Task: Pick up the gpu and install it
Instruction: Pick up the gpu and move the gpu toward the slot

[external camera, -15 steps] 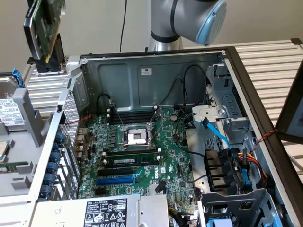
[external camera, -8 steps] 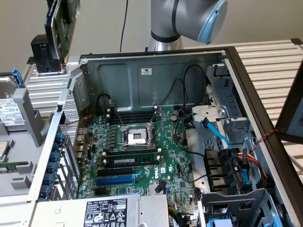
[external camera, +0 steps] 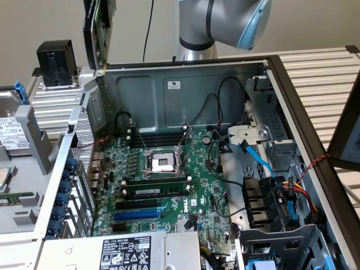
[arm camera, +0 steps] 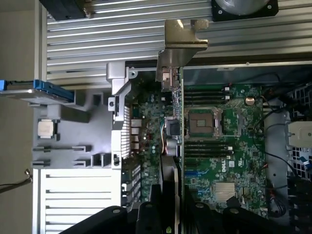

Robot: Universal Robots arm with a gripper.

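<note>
Tool (arm camera: 168,214) fingers, nearest the wrist camera, are clamped against the two faces of the gpu (external camera: 97,31). From that camera the card appears edge-on, with its silver end bracket (arm camera: 181,46) at the end farthest from the grip. The exterior view shows the card hanging roughly upright in the air, well above the motherboard (external camera: 169,180) and out past that board's port edge, over the rear corner of the open case (external camera: 185,95). It touches neither board nor case. On the motherboard a long black memory stick (external camera: 154,191) sits just beside the bare processor socket (external camera: 163,163). A blue expansion slot (external camera: 138,214) lies empty on the far side of that stick from the socket. Judged from this, the pick-up is complete and the carry toward the motherboard is the step in hand; installation has not begun. Seating would probably call for turning the card so its contact edge faces the motherboard. It would then have to be lined up along a slot, with the bracket toward the board's port edge, and lowered squarely.
</note>
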